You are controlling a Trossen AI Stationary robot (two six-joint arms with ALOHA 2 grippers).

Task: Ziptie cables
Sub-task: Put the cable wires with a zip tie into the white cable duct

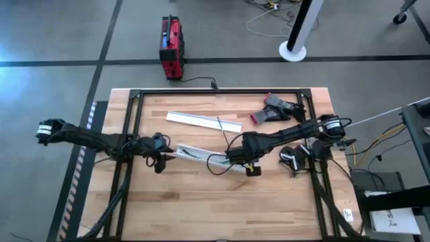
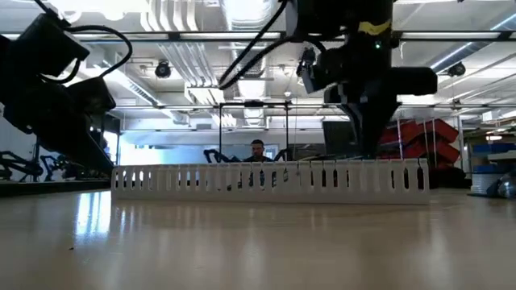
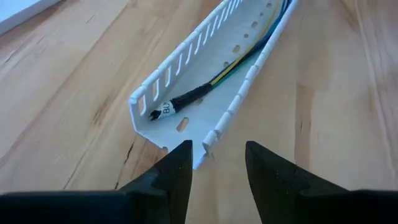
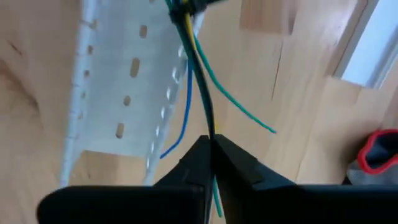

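Between my right pincer's (image 4: 211,149) closed fingers: the cables (image 4: 199,81), pulled taut. Ahead of my open left pincer (image 3: 217,168): the channel (image 3: 205,81), lying free.

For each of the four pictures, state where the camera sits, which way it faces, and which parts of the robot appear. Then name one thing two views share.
High view: above the table, looking straight down; both arms show.
Low view: at tabletop height, looking level across; arms hang from above.
Left wrist view: on the left arm, facing the white channel end; left gripper open.
Right wrist view: on the right arm; right gripper shut on the cables.
Shared: the channel appears in every view.
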